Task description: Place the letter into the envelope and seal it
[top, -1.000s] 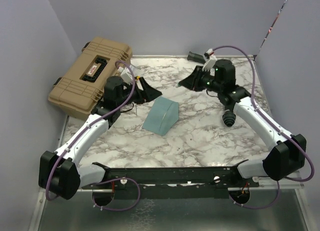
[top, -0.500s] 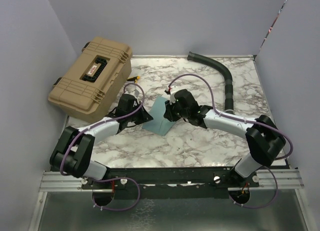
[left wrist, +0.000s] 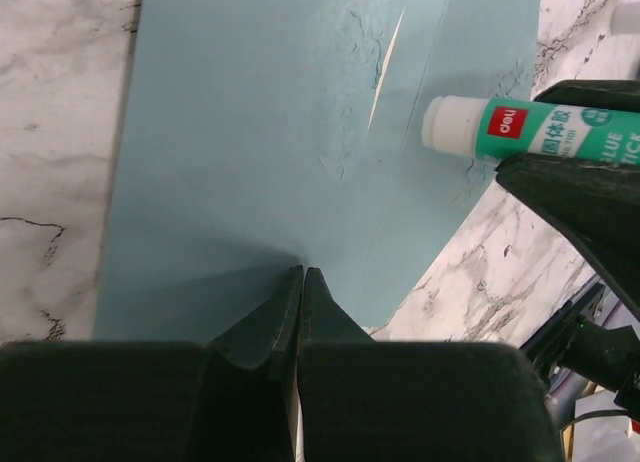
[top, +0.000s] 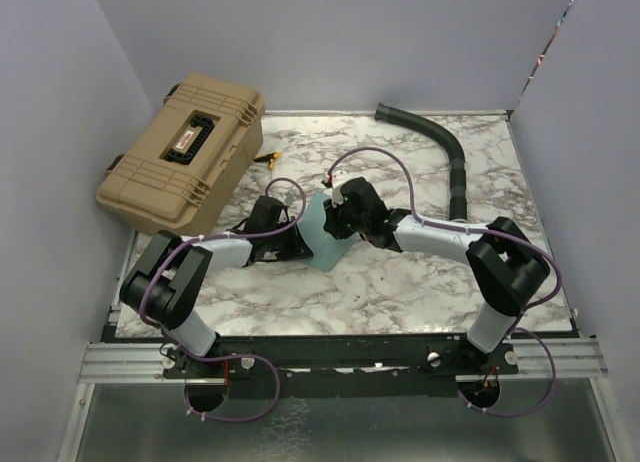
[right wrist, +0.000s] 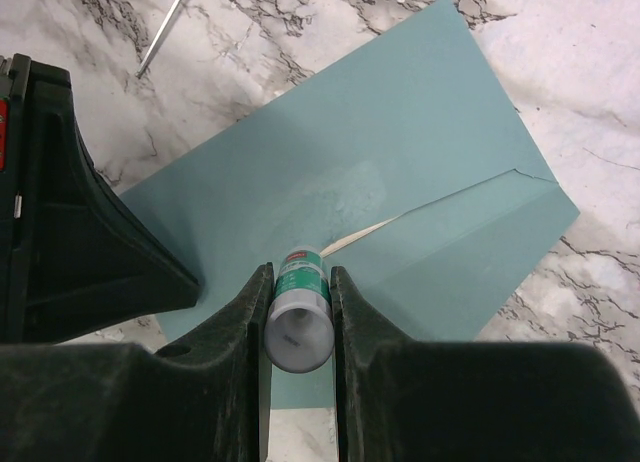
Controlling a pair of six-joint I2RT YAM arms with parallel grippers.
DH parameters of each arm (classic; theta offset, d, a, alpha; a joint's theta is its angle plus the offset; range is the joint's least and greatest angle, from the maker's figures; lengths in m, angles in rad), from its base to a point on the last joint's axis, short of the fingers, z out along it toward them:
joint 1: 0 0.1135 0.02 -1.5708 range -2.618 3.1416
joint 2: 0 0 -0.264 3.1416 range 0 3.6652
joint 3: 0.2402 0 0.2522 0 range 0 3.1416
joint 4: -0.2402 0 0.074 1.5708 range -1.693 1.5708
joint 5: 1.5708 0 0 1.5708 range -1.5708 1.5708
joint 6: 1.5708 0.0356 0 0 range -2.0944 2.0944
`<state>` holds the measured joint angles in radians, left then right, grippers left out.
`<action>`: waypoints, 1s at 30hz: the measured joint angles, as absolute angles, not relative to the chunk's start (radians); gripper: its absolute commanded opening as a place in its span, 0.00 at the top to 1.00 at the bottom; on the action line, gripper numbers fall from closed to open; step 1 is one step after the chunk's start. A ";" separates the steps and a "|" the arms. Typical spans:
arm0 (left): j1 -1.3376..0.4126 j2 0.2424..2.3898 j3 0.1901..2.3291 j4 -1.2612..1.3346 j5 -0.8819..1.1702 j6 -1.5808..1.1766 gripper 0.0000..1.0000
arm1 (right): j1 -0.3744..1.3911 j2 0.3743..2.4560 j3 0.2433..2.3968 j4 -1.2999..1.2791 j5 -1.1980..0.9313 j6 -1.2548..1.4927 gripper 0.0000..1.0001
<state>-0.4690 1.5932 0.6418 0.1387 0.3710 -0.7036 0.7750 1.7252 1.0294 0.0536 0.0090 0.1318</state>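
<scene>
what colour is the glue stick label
Green, with a red logo and white lettering. The glue stick shows best in the left wrist view.

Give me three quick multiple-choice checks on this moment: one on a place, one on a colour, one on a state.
1. Where is the tan case?
A. at the far left corner of the table
B. at the near right edge
C. in the middle, between the arms

2. What colour is the envelope?
A. yellow
B. teal
C. black

3. What are the right fingers doing?
A. standing open and empty
B. shut on the envelope's flap
C. shut on the glue stick

Answers:
1 A: the top view shows the case at the far left.
2 B: both wrist views show a blue-green sheet.
3 C: the right wrist view shows the stick clamped between them, its far end over the envelope.
</scene>
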 measured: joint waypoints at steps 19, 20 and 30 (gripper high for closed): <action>-0.472 1.655 0.761 -0.028 0.382 -0.638 1.00 | 0.793 1.807 1.045 0.082 -0.017 0.031 0.99; -0.471 1.657 0.761 -0.029 0.385 -0.638 1.00 | 0.793 1.814 1.045 0.085 -0.017 0.028 1.00; -0.449 1.693 0.773 -0.027 0.469 -0.627 1.00 | 0.794 1.849 1.063 0.126 0.033 0.026 1.00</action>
